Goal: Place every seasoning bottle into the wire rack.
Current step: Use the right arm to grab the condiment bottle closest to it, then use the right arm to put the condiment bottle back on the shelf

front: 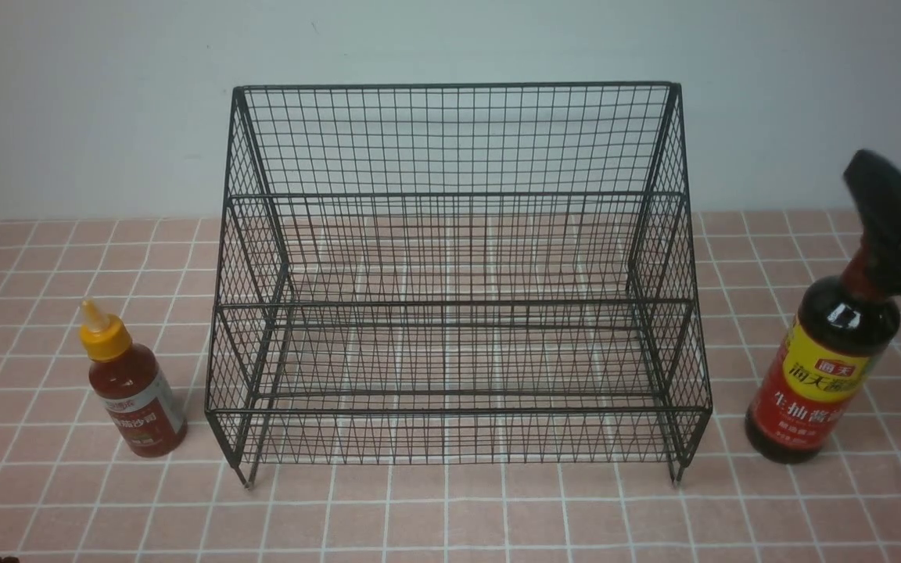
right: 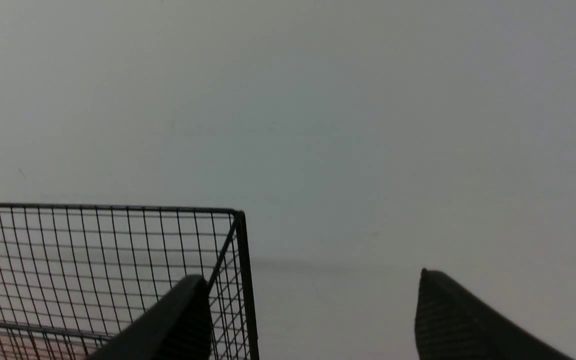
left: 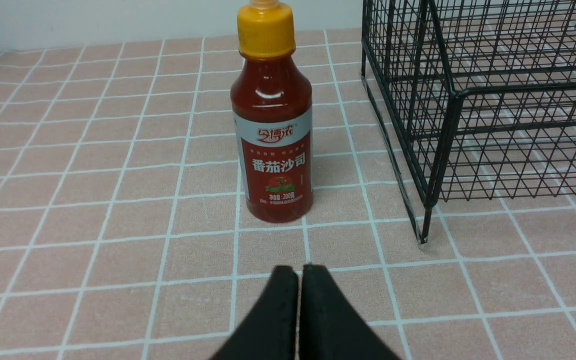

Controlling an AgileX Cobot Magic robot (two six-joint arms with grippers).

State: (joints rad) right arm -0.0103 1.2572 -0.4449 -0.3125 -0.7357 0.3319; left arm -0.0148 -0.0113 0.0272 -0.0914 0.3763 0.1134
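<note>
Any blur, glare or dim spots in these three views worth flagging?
Front view: right pincer looks smeared at the frame edge, and there is a glare spot on the shoulder of the soy-sauce bottle. Left wrist view: sharp, with a highlight on the red-sauce bottle. Right wrist view: dim and grey, mostly wall; pincer fingers are soft, wire rack corner is readable.

left gripper [left: 299, 272]: two black fingers [left: 278, 320], smooth, pointed tips | right gripper [right: 310, 280]: two black fingers, one with tiny ridged lines
</note>
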